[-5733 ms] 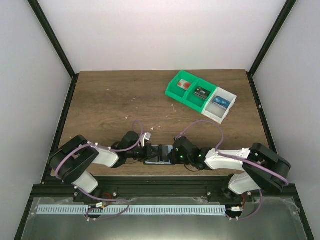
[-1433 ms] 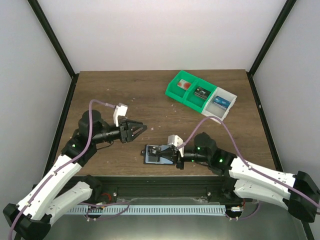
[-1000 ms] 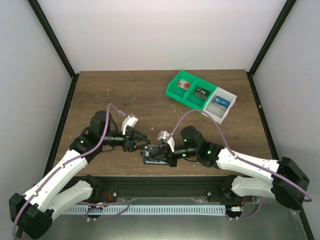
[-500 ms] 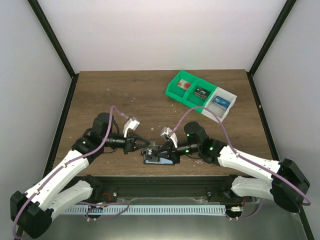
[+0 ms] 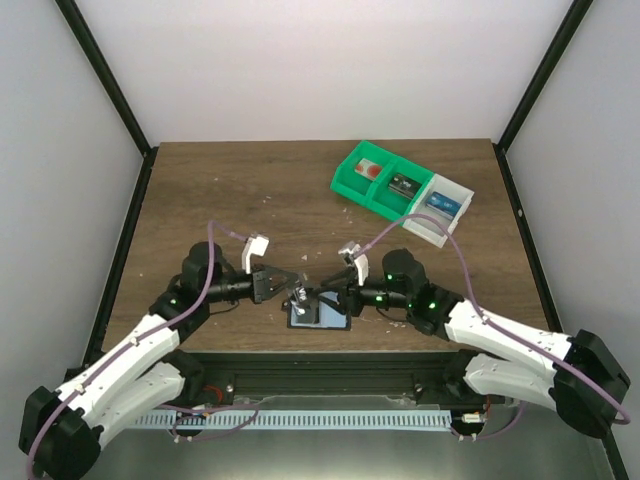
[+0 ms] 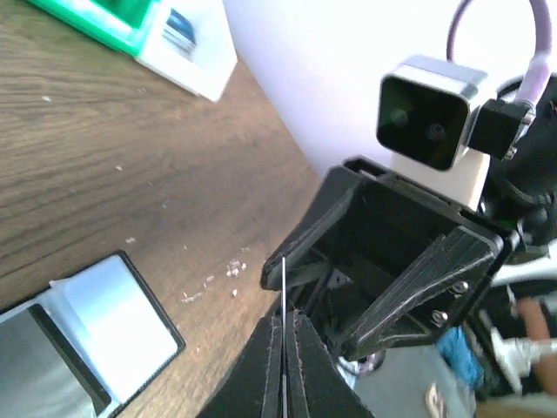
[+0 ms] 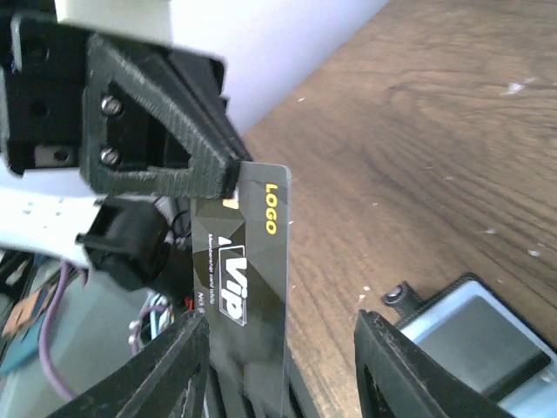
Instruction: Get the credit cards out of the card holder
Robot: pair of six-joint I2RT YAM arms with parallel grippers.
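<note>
Card holder (image 5: pixel 322 316): open and flat, pale inner panels up, on the table (image 5: pixel 220 200) at its near edge.

Left gripper (image 5: pixel 291 289): fingers pressed together on one end of a card (image 7: pixel 248 252), just above the card holder's left end.

Card: black, gold "LOGO" and white "VIP" lettering, held clear of the card holder; seen edge-on as a thin line from the left wrist.

Right gripper (image 7: pixel 278 348): fingers apart, one on each side of the card's other end, with gaps showing; it faces the left gripper above the card holder.

Bins (image 5: pixel 400 190): green and white row, well beyond the card holder toward the far right, with small items inside.
</note>
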